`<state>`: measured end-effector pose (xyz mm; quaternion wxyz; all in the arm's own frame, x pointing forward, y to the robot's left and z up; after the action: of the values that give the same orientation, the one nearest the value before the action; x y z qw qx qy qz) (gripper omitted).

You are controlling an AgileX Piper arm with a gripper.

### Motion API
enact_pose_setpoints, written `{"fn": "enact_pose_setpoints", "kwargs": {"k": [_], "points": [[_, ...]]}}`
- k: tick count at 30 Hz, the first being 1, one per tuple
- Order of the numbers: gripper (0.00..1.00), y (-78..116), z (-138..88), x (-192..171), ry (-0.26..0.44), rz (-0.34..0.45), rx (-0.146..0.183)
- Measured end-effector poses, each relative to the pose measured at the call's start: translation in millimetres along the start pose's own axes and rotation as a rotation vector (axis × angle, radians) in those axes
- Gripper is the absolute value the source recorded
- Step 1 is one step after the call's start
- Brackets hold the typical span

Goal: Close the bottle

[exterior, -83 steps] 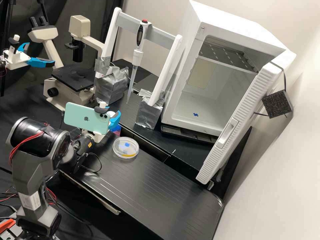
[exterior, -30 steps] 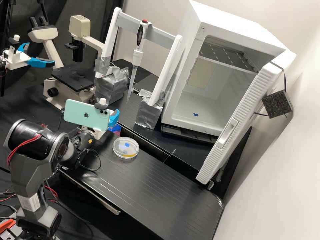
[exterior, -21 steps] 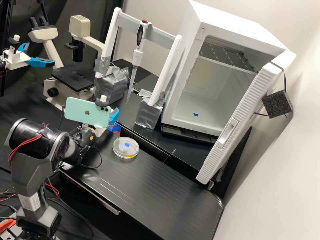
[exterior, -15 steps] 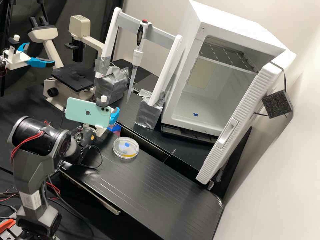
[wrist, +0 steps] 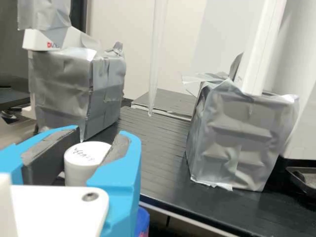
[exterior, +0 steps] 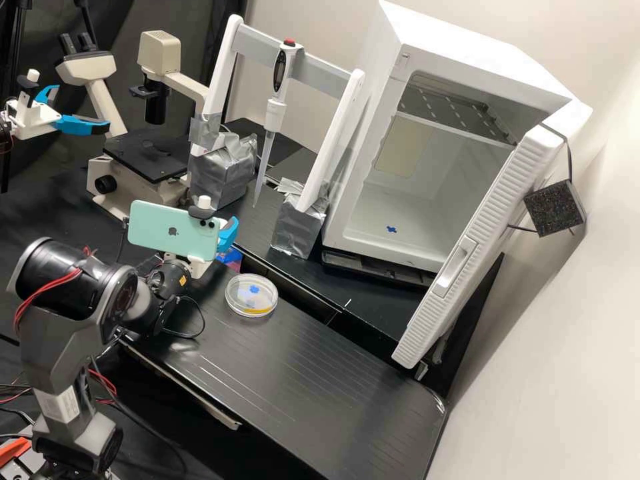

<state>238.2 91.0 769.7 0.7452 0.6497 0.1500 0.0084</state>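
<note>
In the high view, my gripper [exterior: 228, 233] is behind the green phone at the bench's left part, its blue fingers partly hidden. Just under it shows a blue and pink bottle [exterior: 231, 256], mostly covered by the phone and arm. The wrist view has the gripper [wrist: 100, 137] shut on a round white cap [wrist: 83, 167], whose top has dark writing. A strip of the blue bottle [wrist: 142, 221] shows below one finger. Whether the cap sits on the bottle's neck is hidden.
A lidded petri dish [exterior: 251, 295] lies on the bench near the gripper. Behind stand a pipette [exterior: 274, 100] on a white frame, foil-like grey blocks [exterior: 298, 227], a microscope [exterior: 143, 160] and an open white incubator [exterior: 413, 247].
Since the earliest frame, the gripper and phone have barely moved. In the last second they have swayed a little up and back down. The dish has stayed put.
</note>
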Motion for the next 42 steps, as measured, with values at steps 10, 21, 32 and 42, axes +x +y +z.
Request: {"fn": "enact_pose_setpoints", "kwargs": {"k": [10, 21, 32, 42], "points": [[0.0, -4.1, 5.9, -7.8, -0.008, -0.013, -0.005], [0.0, -2.8, 12.8, -11.7, 0.0, -0.007, 0.011], [0.0, 0.0, 12.6, -6.2, 0.004, 0.003, 0.01], [0.0, 0.6, 14.1, 6.2, -0.027, -0.022, 0.014]]}}
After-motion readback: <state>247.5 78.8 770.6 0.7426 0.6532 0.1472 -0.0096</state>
